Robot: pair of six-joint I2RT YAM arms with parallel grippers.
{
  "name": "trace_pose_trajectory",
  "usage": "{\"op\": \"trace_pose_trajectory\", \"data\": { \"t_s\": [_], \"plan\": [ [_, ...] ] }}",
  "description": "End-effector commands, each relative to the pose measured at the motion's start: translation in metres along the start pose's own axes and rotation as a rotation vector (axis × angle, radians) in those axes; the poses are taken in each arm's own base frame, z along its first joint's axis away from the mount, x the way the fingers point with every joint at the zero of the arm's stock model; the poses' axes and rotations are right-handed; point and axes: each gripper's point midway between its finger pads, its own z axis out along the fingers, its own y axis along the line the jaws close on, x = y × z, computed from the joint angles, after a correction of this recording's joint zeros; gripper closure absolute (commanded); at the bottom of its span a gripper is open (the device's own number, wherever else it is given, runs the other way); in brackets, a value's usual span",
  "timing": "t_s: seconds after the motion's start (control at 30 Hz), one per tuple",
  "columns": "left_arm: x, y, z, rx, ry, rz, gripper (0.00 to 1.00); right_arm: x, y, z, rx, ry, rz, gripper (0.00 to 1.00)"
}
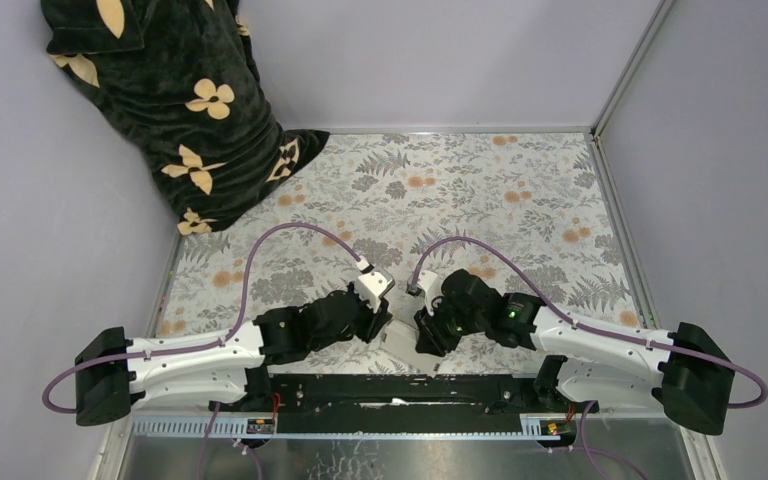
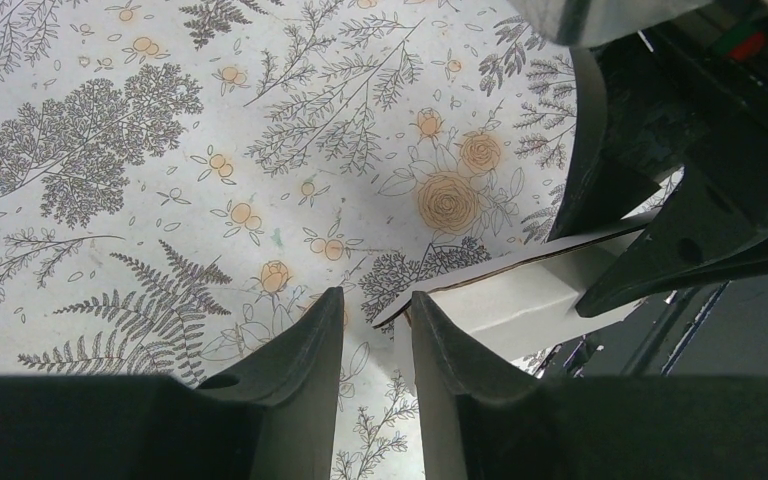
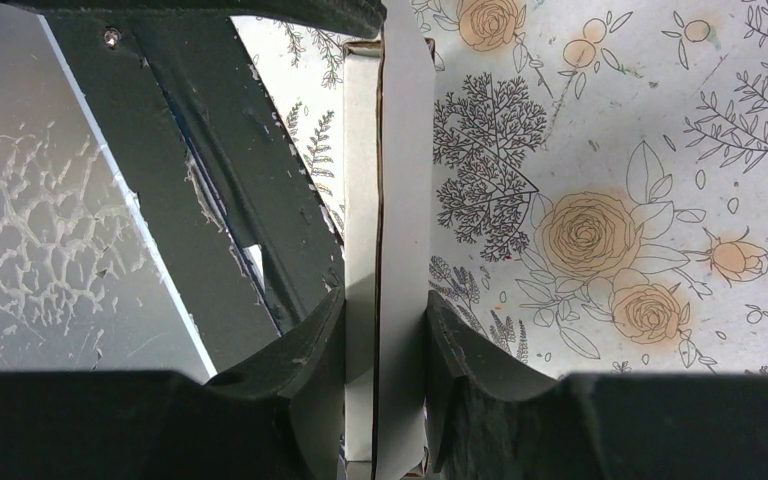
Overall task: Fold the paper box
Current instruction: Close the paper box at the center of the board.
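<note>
Right pincer (image 3: 385, 305) clamped on white paper box (image 3: 405, 150), left pincer (image 2: 375, 305) narrowly apart, box corner at its fingertips.

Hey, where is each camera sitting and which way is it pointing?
Top external: above and behind the robot, looking down at the table; the left arm and right arm show, meeting at the paper box.
Left wrist: on the left arm, looking past the left gripper across the table toward the right gripper.
Right wrist: on the right arm, looking at the table along the right gripper, clamped on the box.
Shared: all three see the paper box.
</note>
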Motion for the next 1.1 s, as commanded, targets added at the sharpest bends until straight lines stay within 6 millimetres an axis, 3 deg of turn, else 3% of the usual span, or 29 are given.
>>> {"op": "trace_pose_trajectory", "data": {
  "t_s": [0.0, 0.8, 1.07],
  "plan": [
    [-0.002, -0.005, 0.001, 0.022, -0.023, -0.012, 0.63, -0.010, 0.014, -0.001, -0.056, -0.032, -0.013, 0.90],
    [0.004, -0.005, -0.002, 0.020, -0.012, -0.014, 0.62, -0.018, 0.020, -0.009, -0.069, -0.040, -0.019, 0.92],
    [0.004, 0.000, -0.003, -0.010, -0.013, -0.012, 0.53, -0.019, 0.023, -0.011, -0.079, -0.034, -0.022, 0.92]
  ]
}}
